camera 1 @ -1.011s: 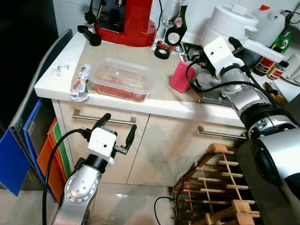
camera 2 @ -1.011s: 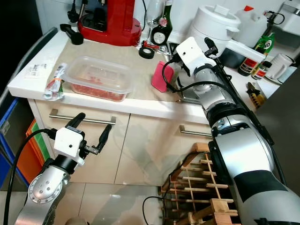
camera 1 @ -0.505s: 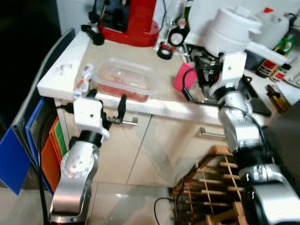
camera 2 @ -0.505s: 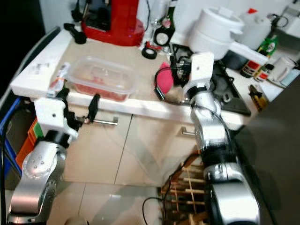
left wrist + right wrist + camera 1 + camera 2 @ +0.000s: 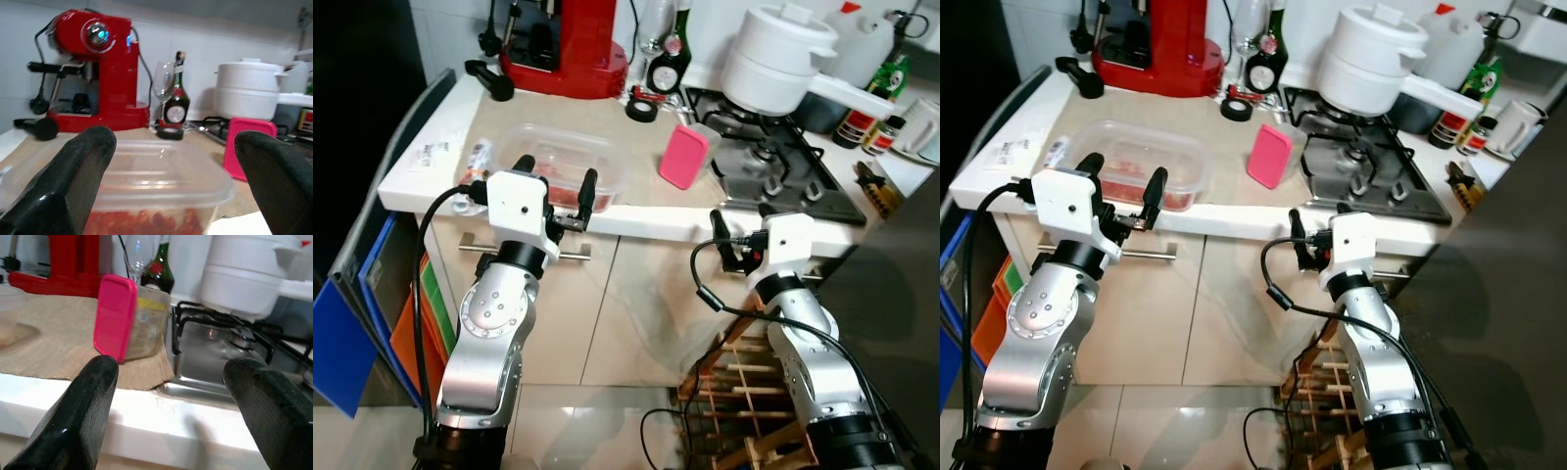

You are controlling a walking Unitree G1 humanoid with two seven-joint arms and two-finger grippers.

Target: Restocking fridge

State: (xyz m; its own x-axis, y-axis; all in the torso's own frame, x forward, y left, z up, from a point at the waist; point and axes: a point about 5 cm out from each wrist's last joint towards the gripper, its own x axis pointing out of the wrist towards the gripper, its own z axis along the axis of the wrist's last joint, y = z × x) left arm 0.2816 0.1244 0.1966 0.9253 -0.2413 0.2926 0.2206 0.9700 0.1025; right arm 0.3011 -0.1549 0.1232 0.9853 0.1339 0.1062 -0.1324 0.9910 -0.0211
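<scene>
Clear tub [image 5: 570, 166] holds red food; pink-lidded tub [image 5: 690, 157] beside.

I could read no text anywhere. The dark bottle [image 5: 176, 100] behind the glass carried a round red-and-white label, but its lettering was too small to make out. A white paper slip [image 5: 435, 150] at the corner of the surface [image 5: 646, 221] bore faint print that I could not read. The small packet [image 5: 475, 157] beside it showed colours only, and the labels on the green bottle [image 5: 893, 83] at the far end were blurred.
</scene>
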